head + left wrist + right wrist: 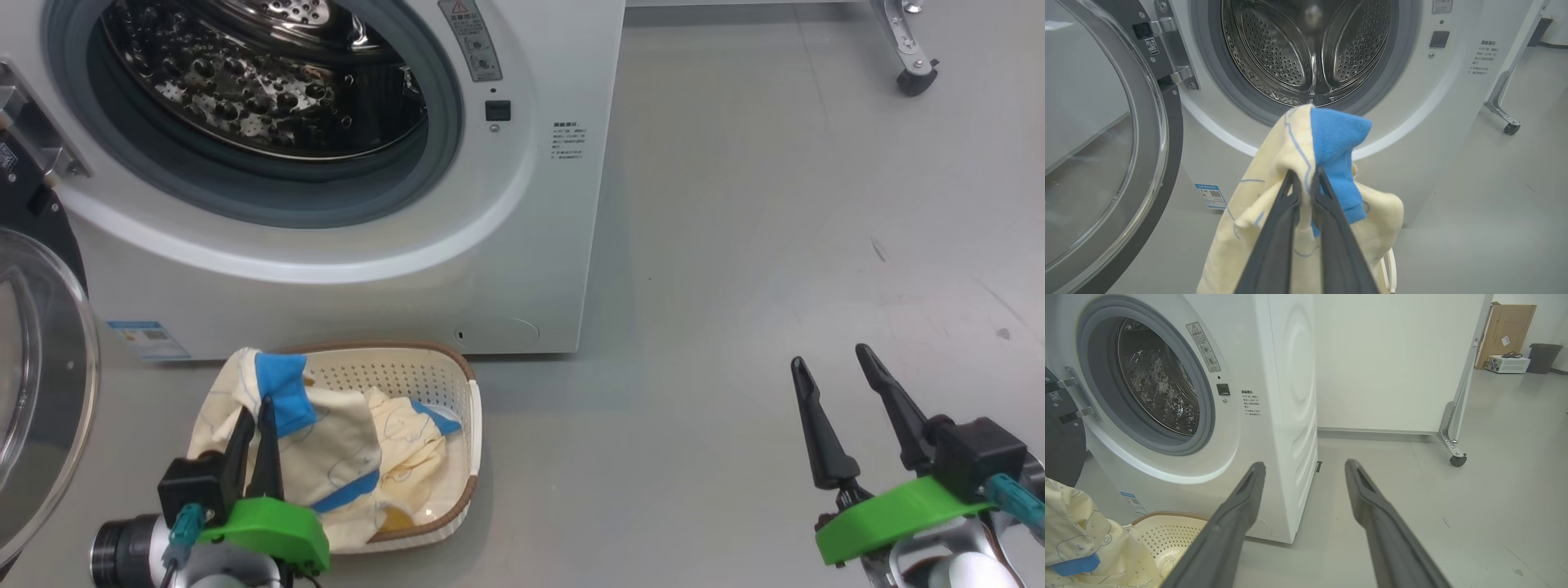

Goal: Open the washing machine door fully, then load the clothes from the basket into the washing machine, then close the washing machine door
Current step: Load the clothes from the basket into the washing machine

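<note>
the left gripper (255, 408) is pinched tight on a pale yellow, blue-trimmed garment (326, 441) that hangs over the cream basket (408, 377), just in front of the washing machine (531, 245). more clothes (408, 449) lie in the basket. the steel drum (269, 90) is exposed, the washing machine door (49, 384) swung open beside it. the right gripper (830, 357) gapes wide, holding nothing, well apart from the machine.

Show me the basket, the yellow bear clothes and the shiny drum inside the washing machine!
basket (392, 376): head view, on its holed back wall.
clothes (1288, 143): left wrist view, on the yellow fold beside the blue patch.
drum (1274, 53): left wrist view, on its holed steel wall.
</note>
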You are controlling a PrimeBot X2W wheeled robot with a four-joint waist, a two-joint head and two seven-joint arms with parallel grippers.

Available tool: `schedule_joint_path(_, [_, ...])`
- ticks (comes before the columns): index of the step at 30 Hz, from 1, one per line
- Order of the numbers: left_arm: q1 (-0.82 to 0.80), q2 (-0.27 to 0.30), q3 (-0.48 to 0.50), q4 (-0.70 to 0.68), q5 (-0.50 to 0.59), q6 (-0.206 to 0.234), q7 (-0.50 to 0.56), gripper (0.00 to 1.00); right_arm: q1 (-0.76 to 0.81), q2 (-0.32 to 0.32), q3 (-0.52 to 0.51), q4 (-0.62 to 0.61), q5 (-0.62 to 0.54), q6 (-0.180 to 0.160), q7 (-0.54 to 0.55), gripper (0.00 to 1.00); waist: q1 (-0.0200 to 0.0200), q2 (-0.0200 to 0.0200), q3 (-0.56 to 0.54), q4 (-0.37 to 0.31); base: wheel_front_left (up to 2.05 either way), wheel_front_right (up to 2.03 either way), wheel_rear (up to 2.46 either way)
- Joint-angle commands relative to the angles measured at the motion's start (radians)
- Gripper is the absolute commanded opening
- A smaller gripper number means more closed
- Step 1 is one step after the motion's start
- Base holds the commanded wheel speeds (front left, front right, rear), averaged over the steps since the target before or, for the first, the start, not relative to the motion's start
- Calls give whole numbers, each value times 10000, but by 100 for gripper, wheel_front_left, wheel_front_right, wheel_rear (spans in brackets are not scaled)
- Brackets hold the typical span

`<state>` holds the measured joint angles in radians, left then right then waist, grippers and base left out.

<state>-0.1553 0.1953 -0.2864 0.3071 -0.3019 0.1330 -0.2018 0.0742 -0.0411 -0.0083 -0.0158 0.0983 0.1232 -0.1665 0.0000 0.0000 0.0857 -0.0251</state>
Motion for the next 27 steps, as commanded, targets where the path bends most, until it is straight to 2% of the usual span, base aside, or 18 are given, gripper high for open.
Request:
schedule_joint_path(1, [-332,288,368,-378,-32,54,-29,0,-227,-91,230,-366,7,75,32,100,0,0,13,-5,0,0,0])
schedule_joint_path(9, [-885,325,348,-119,-125,-20,89,0,-330,-91,374,-372,49,75,17,100,0,0,222,-88,0,0,0])
schedule_joint_path(19, [-2405,448,503,810,-394,-315,375,0,-672,-91,611,-344,142,75,-131,100,0,0,850,-425,0,0,0])
schedule_joint_path(27, [-4284,904,824,2179,-742,-742,912,0,-1179,-91,802,-141,347,75,-403,100,0,0,1831,-1030,0,0,0])
